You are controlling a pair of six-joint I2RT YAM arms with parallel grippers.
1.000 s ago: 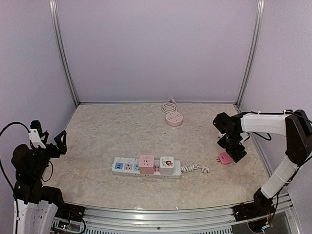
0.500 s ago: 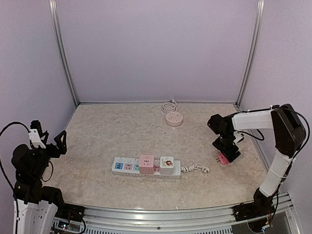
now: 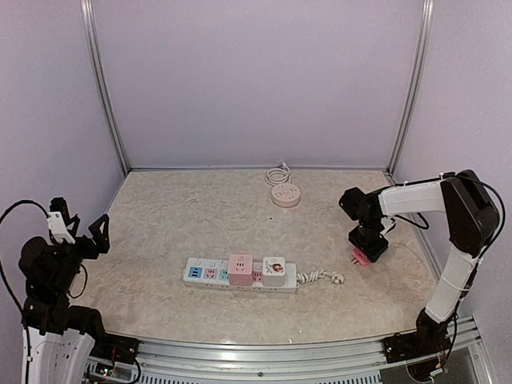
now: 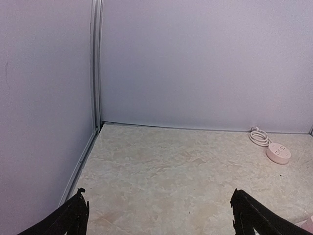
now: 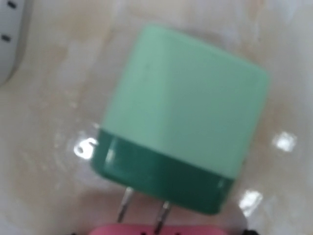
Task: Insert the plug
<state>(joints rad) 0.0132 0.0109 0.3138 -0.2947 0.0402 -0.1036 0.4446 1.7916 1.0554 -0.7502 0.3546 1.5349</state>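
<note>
My right gripper (image 3: 370,250) is shut on a pink plug (image 3: 362,257) low over the right side of the table, its two prongs pointing left. In the right wrist view a green cube plug (image 5: 186,127) fills the frame. Two metal prongs run between its dark green end and a pink edge (image 5: 156,230) at the bottom. The green cube does not show in the top view. The white power strip (image 3: 210,274) lies at the table's front middle. My left gripper (image 3: 80,226) is open and empty, raised at the far left (image 4: 159,215).
A pink cube (image 3: 241,266) and a white cube (image 3: 274,268) sit plugged into the strip. Its cord ends in a loose white plug (image 3: 338,279). A round pink socket (image 3: 285,194) with a coiled cord lies by the back wall, also in the left wrist view (image 4: 278,153).
My right gripper has moved a little left and down onto the pink plug. The left arm has not moved.
</note>
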